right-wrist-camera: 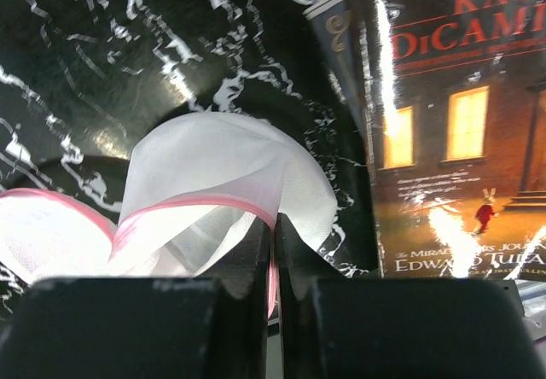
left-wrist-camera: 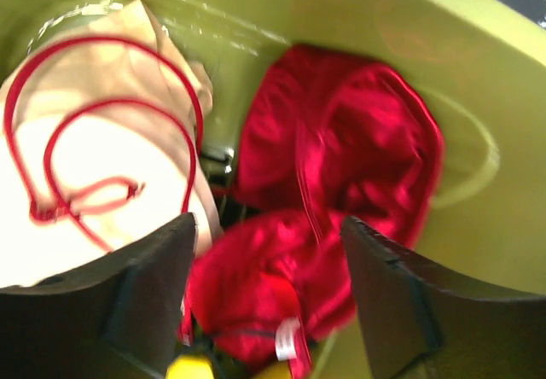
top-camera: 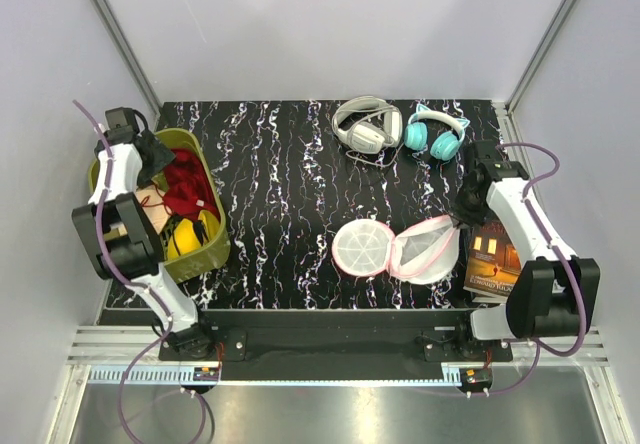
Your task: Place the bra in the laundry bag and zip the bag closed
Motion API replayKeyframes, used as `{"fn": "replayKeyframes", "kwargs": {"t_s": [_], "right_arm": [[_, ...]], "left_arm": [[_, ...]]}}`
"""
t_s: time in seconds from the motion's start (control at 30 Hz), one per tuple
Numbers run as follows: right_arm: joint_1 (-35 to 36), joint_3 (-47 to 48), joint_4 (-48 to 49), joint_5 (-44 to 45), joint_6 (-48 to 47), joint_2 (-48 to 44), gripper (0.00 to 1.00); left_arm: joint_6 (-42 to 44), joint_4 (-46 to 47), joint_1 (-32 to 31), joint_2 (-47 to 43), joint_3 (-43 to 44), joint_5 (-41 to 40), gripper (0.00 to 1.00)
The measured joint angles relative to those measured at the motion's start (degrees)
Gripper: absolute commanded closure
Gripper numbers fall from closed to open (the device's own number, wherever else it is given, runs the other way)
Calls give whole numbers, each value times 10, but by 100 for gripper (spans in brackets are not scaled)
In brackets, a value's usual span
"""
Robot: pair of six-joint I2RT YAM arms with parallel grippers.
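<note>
Left gripper (left-wrist-camera: 266,230) wide open, empty, inside the basket (left-wrist-camera: 478,97). The beige pouch lies beyond my left finger; the red bra (left-wrist-camera: 341,140) sits directly below. I should go down, then pinch the bra. Right gripper (right-wrist-camera: 275,234) is clamped on the laundry bag (right-wrist-camera: 213,166) rim.

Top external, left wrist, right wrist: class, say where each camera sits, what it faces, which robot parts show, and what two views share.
Top external: above and behind, looking down at the table; both arms show.
Left wrist: on the left arm, looking into the green basket at a dark red garment; open left gripper shows.
Right wrist: on the right arm, facing the laundry bag and a book; right gripper shut on the bag.
Shared with top external: bag, book.
</note>
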Motion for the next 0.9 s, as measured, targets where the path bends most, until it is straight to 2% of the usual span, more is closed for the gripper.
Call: {"fn": "replayKeyframes", "kwargs": {"t_s": [0.2,0.23,0.3,0.33,0.37,0.4,0.57,0.67,0.8,0.9], "right_arm": [[-27,16,0,2,-10,25,85],[-27,20,0,1,-12,30,81],[-27,31,0,-3,-17,39,71],[-27,37,0,-6,-21,44,63],[-27,42,0,-9,-24,48,48],[-27,51,-1,-14,-31,55,44],[-27,90,-5,-40,-49,81,18],[-24,108,-14,-53,-52,87,15],[-4,125,-23,-60,-53,89,11],[13,137,-28,-74,-53,97,11]], "left_arm": [[21,-2,5,64,32,4,41],[24,-2,5,71,37,4,42],[28,0,6,82,47,11,37],[30,1,6,84,48,14,32],[31,0,6,84,48,16,25],[29,-1,5,83,47,16,21],[2,-17,6,32,2,5,19],[-17,-43,6,-29,-31,-3,20],[-37,-74,6,-143,-84,-16,12],[-58,-96,7,-203,-115,-51,13]]}}
